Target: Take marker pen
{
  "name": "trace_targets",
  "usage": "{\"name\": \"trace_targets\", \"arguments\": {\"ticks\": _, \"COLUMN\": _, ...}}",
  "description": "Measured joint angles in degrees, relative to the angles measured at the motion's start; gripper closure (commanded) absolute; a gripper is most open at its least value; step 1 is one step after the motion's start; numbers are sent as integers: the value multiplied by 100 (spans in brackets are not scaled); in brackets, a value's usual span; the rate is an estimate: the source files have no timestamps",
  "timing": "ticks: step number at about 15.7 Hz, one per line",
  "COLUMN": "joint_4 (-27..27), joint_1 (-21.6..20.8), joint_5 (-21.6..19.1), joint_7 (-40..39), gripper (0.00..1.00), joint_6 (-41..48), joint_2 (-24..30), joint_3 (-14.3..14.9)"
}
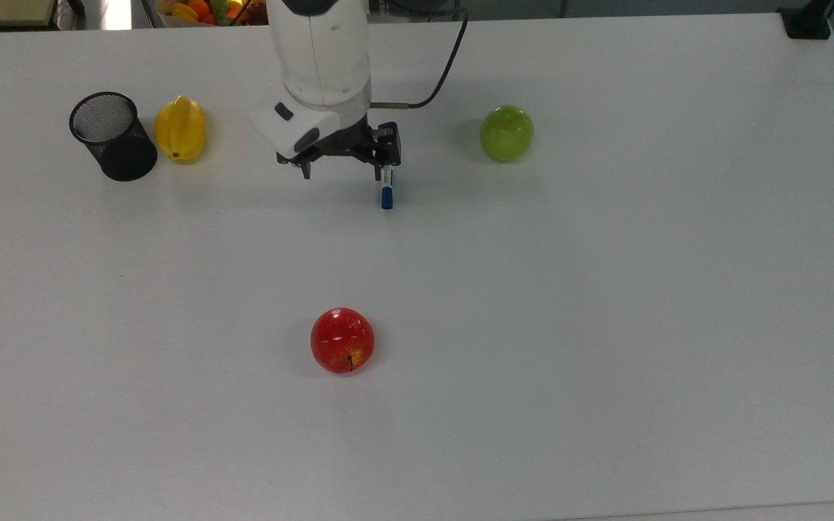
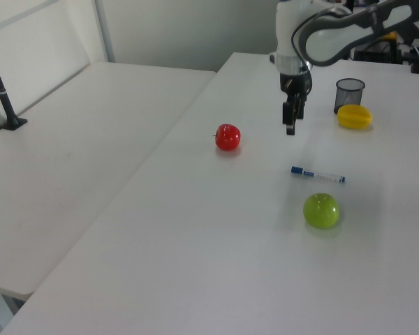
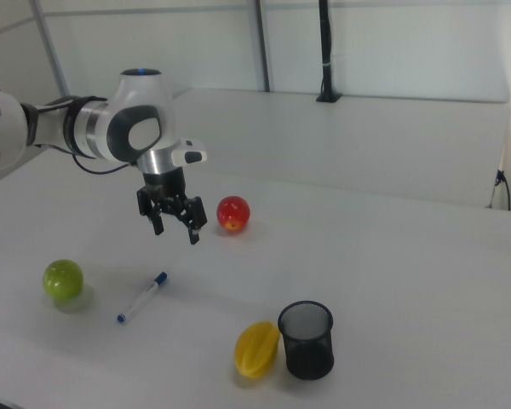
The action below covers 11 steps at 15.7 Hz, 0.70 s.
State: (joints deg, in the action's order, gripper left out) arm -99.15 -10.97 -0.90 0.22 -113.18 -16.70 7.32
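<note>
The marker pen (image 2: pixel 318 174), white with a blue cap and blue end, lies flat on the white table (image 1: pixel 605 325). In the top view the marker pen (image 1: pixel 386 191) shows its capped end just below one finger, with the far end hidden behind the hand. My gripper (image 1: pixel 342 170) hangs open above the table with nothing between its fingers. In the left view the gripper (image 2: pixel 290 125) is well above and left of the pen. The right view shows the gripper (image 3: pixel 178 232) high over the pen (image 3: pixel 142 297).
A green apple (image 1: pixel 506 133) sits to the top view's right of the pen. A red apple (image 1: pixel 342 340) lies nearer the front. A yellow starfruit (image 1: pixel 180 129) and a black mesh cup (image 1: pixel 113 136) stand at the top view's left.
</note>
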Motion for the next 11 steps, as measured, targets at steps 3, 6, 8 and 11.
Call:
{"name": "trace_targets", "arguments": {"ticks": 3, "joint_4": 0, "joint_1": 170, "joint_5": 67, "joint_7": 50, "gripper": 0, "joint_6": 135, "joint_2": 359, "joint_3": 6}}
{"name": "trace_targets", "arguments": {"ticks": 6, "joint_4": 0, "joint_1": 438, "joint_5": 74, "joint_7": 52, "gripper": 0, "joint_6": 572, "joint_2": 883, "joint_3": 13}}
{"name": "trace_targets", "arguments": {"ticks": 8, "joint_4": -4, "joint_1": 552, "joint_5": 75, "joint_7": 53, "gripper": 0, "joint_6": 773, "joint_2": 1113, "joint_3": 14}}
{"name": "trace_targets", "arguments": {"ticks": 11, "joint_4": -7, "joint_1": 715, "joint_5": 76, "joint_7": 56, "gripper": 0, "joint_6": 1123, "joint_2": 1397, "joint_3": 15}}
